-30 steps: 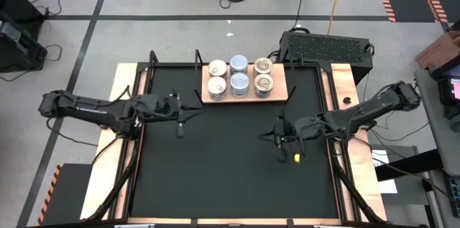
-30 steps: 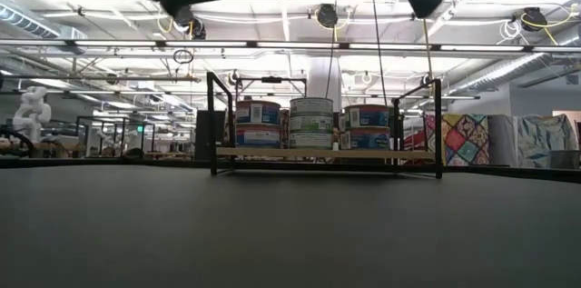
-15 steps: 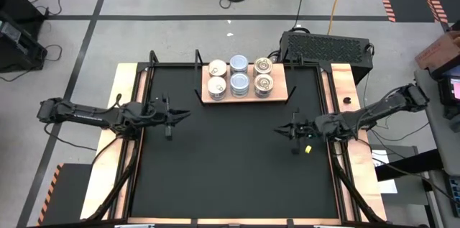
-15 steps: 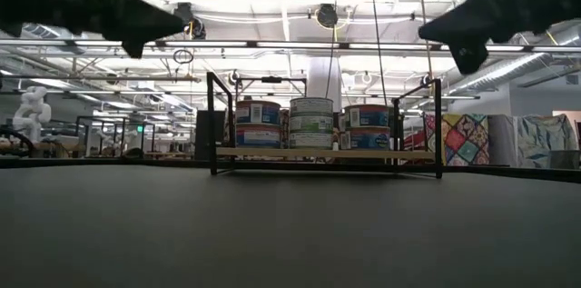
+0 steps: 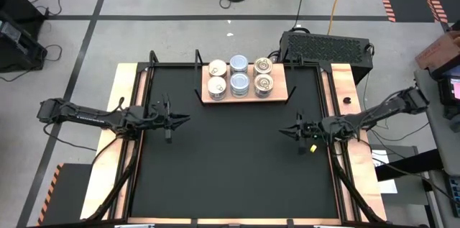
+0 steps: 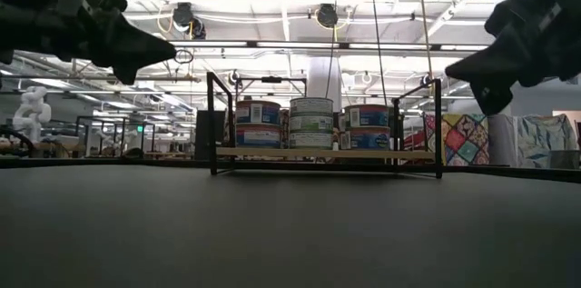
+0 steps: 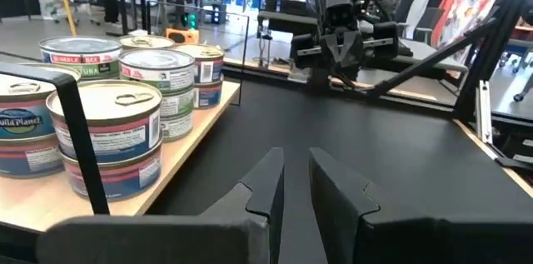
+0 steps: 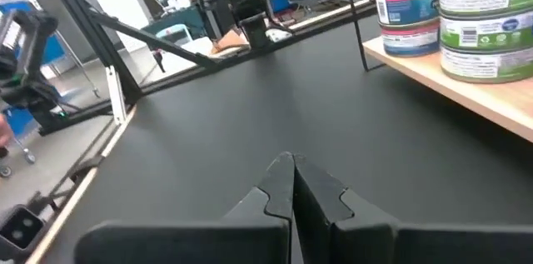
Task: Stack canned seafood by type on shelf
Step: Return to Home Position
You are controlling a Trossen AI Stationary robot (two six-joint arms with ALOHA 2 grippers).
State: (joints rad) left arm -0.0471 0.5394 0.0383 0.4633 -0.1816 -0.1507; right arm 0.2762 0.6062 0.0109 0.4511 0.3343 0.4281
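Observation:
The shelf (image 5: 244,98), a light wooden board with black posts, stands at the table's far middle. Several tins of canned seafood (image 5: 238,75) sit on it in three columns, the outer stacks two high and the middle ones three high. My left gripper (image 5: 185,119) hovers level near the table's left edge, pointing right; its fingers (image 7: 296,164) stand a narrow gap apart with nothing between them. My right gripper (image 5: 282,131) hovers near the right edge, pointing left, and is shut (image 8: 291,164) on nothing. Both are clear of the tins and the tabletop (image 6: 168,52) (image 6: 449,72).
A black ribbed box (image 5: 327,44) stands behind the table's far right corner. The black tabletop (image 5: 230,170) stretches bare between the arms and toward the near edge. Black frame rails (image 5: 140,142) run along the table's left and right sides.
Both grippers have sunk and drawn back, the left toward the table's left edge and the right toward the right edge, each rolling a little about its own pointing line. The gaps between their fingers look unchanged. The tins and the shelf have stayed put.

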